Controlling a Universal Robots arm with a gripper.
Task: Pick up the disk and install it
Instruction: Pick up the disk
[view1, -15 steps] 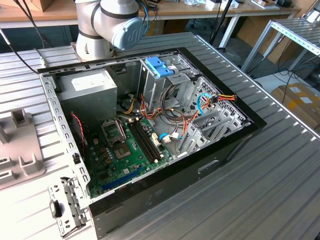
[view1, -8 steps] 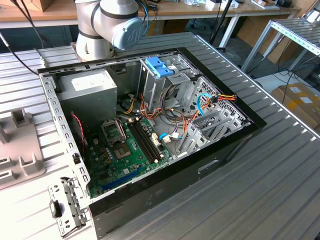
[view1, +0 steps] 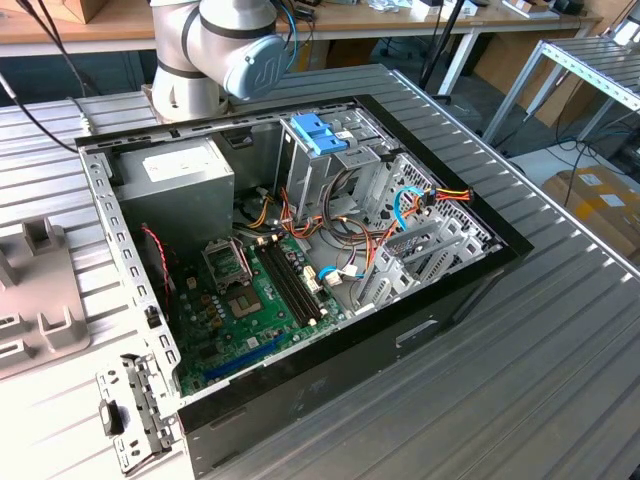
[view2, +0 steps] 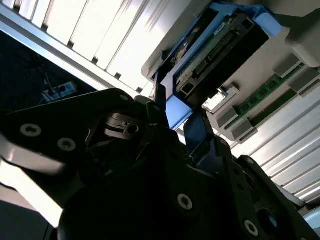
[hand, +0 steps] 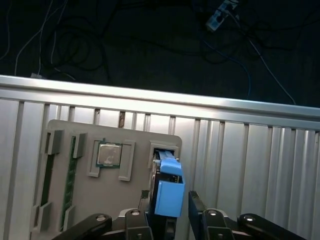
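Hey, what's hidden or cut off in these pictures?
Body of the disk: first wrist view, sunk in the grey holder behind its own blue tab.
Near part of the holder: second wrist view, covered by the end effector.
Upper arm: exterior view, cut by the top edge.

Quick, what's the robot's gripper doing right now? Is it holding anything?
Gripper: around the blue end tab of the disk, which sits in the grey holder; cannot be told whether it is clamped.
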